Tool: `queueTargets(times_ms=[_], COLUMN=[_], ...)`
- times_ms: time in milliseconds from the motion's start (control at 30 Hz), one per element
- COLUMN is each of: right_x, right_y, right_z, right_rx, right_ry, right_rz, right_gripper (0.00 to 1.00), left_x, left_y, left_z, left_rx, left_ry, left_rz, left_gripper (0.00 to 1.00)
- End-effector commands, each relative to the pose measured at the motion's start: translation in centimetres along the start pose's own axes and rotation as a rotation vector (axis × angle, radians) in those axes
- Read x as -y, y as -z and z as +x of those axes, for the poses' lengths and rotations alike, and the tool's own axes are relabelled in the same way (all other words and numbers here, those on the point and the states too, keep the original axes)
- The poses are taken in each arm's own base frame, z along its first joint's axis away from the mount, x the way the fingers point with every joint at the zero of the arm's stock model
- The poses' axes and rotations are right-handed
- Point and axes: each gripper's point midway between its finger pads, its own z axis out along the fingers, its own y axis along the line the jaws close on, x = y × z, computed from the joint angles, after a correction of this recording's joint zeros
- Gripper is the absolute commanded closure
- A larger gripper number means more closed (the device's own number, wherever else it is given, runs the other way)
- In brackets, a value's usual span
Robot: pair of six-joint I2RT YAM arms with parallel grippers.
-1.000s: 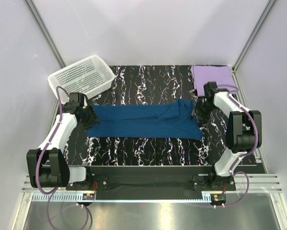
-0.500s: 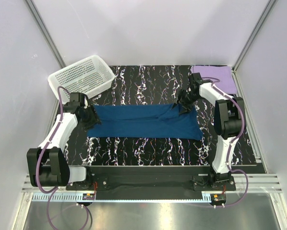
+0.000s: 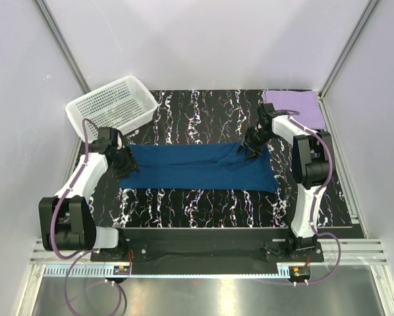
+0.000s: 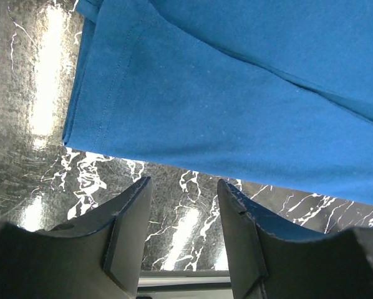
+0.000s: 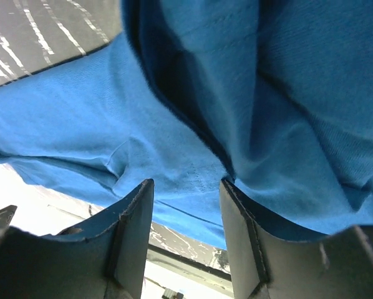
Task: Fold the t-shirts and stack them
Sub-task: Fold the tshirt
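Observation:
The dark teal-blue t-shirt [image 3: 197,167] lies folded into a long band across the middle of the black marbled table [image 3: 197,204]. The pale lavender t-shirt [image 3: 294,105] lies folded at the back right corner. My left gripper [image 3: 122,161] is open at the band's left end; in the left wrist view the jaws [image 4: 183,193] stand over bare table just off the shirt's hem [image 4: 236,99]. My right gripper [image 3: 247,148] is open over the rumpled folds at the band's right end; the right wrist view shows the blue cloth [image 5: 193,124] between and beyond the jaws [image 5: 186,190].
A white perforated basket [image 3: 111,105] stands at the back left, close behind my left arm. Grey walls enclose the table on three sides. The arm bases sit at the near edge.
My right gripper has moved left from beside the lavender shirt onto the blue shirt's right end. The left gripper has hardly moved.

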Motion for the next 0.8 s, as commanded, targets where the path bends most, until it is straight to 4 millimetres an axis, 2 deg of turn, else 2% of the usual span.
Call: queueTargets(times_ms=[0, 33, 167, 200, 233, 267, 300, 333, 367, 400, 433, 467, 500, 567, 600, 633, 667, 767], right_x=[0.4, 0.5, 0.7, 1.4, 1.6, 1.5, 1.5, 1.2, 1.0, 0.2, -0.1, -0.1, -0.9, -1.3, -1.8, -2.1, -2.4, -2.6], right_y=[-0.4, -0.2, 2.8, 3.5, 4.0, 4.6, 4.9, 5.1, 5.3, 5.3, 5.3, 5.2, 5.2, 4.7, 4.6, 4.0, 3.8, 3.2], right_z=[0.1, 0.0, -0.2, 0.0, 0.1, 0.2, 0.3, 0.4, 0.6, 0.9, 0.9, 1.1, 1.0, 1.5, 1.6, 1.9, 2.1, 1.7], right_rx=[-0.004, 0.005, 0.074, 0.075, 0.080, 0.093, 0.100, 0.112, 0.120, 0.125, 0.133, 0.134, 0.161, 0.147, 0.145, 0.134, 0.134, 0.167], right_ry=[0.022, 0.030, 0.061, 0.058, 0.048, 0.037, 0.002, -0.015, -0.049, -0.083, -0.104, -0.128, -0.154, -0.195, -0.249, -0.272, -0.321, -0.390], right_rz=[0.029, 0.043, 0.099, 0.146, 0.167, 0.179, 0.191, 0.191, 0.198, 0.188, 0.193, 0.219, 0.230, 0.239, 0.230, 0.230, 0.232, 0.264], right_gripper=[0.46, 0.46, 0.37, 0.29, 0.26, 0.21, 0.14, 0.12, 0.11, 0.10, 0.07, 0.05, 0.03, 0.02, 0.02, 0.02, 0.00, 0.00], left_x=[0.8, 0.8, 0.4, -0.1, 0.7, 0.7, 1.9, 2.6, 3.7, 5.6, 6.5, 8.0, 9.6, 11.3, 12.4, 12.9, 13.1, 12.5], left_y=[0.5, 0.7, 2.0, 2.2, 2.0, 2.3, 2.3, 1.6, 1.9, 1.4, 0.4, 0.4, 0.1, -1.1, -1.0, -1.2, -1.2, -0.8], left_z=[-1.4, -1.7, -3.1, -3.5, -3.2, -4.1, -3.9, -3.9, -4.8, -4.1, -3.8, -4.1, -3.2, -2.3, -1.9, -1.6, -1.6, -1.9], left_rx=[0.037, 0.044, 0.111, 0.132, 0.123, 0.155, 0.158, 0.144, 0.173, 0.158, 0.133, 0.142, 0.125, 0.088, 0.087, 0.082, 0.089, 0.114], left_ry=[-0.033, -0.036, -0.064, -0.069, -0.104, -0.118, -0.164, -0.196, -0.230, -0.316, -0.366, -0.415, -0.512, -0.601, -0.678, -0.712, -0.734, -0.763], left_rz=[0.023, 0.018, -0.030, -0.063, -0.069, -0.111, -0.107, -0.109, -0.113, -0.098, -0.098, -0.086, -0.061, -0.025, 0.002, 0.022, 0.023, -0.006], left_gripper=[0.48, 0.49, 0.47, 0.45, 0.41, 0.39, 0.37, 0.30, 0.27, 0.26, 0.24, 0.23, 0.23, 0.22, 0.21, 0.21, 0.15, 0.14])
